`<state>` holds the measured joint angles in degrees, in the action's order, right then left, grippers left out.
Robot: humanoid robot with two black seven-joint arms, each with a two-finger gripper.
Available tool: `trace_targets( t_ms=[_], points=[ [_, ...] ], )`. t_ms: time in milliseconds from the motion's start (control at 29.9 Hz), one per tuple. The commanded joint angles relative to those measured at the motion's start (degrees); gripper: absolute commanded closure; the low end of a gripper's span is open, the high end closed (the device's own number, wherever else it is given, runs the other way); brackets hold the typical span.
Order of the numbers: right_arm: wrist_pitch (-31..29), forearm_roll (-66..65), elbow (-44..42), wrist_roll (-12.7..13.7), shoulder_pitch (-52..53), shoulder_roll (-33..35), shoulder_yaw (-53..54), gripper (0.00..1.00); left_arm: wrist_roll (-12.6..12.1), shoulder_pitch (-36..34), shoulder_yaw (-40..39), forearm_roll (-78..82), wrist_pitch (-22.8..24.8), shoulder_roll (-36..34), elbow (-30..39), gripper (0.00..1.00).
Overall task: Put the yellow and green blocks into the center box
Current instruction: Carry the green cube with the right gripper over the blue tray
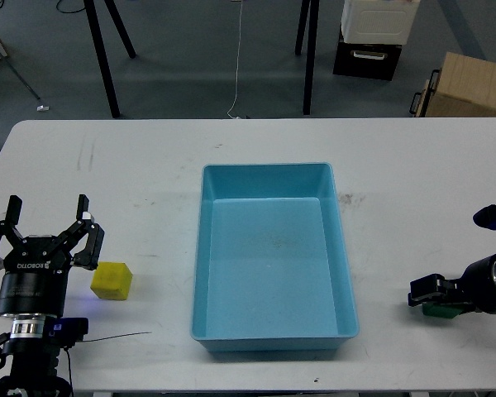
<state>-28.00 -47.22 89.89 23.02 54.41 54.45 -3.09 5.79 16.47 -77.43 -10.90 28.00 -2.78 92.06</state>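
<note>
The blue tray (273,256) sits mid-table with nothing in it. The yellow block (112,280) lies well left of it, just beside the left gripper (50,217), whose fingers are spread. The right gripper (434,294) near the table's right edge pinches the green block (436,312).

A plain light-blue tray (273,256) sits at the centre of a white table (149,165) marked with faint grey smudges. At eight o'clock lies a bright yellow block (112,280), beside the black left gripper (48,217). At four o'clock a dark green block (436,312) shows, seemingly under the black right gripper (426,292). At one o'clock stand a brown cardboard box (471,87) and a white-and-black crate (374,37) on blue-grey floor (182,50).
</note>
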Motion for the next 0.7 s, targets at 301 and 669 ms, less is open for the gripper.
trace_targets(
  t_ms=[301,669],
  points=[
    [1.5,2.6,2.1,0.1,6.7,1.6,6.0,0.99,0.0,-0.1,0.1,0.0,0.0,0.1,-0.7,0.00],
    [3.7,14.8,-7.4,1.2,31.5,-30.6,-13.5,0.99,0.2,-0.5,1.7,-0.1,0.0,0.1,-0.7,0.00]
  ],
)
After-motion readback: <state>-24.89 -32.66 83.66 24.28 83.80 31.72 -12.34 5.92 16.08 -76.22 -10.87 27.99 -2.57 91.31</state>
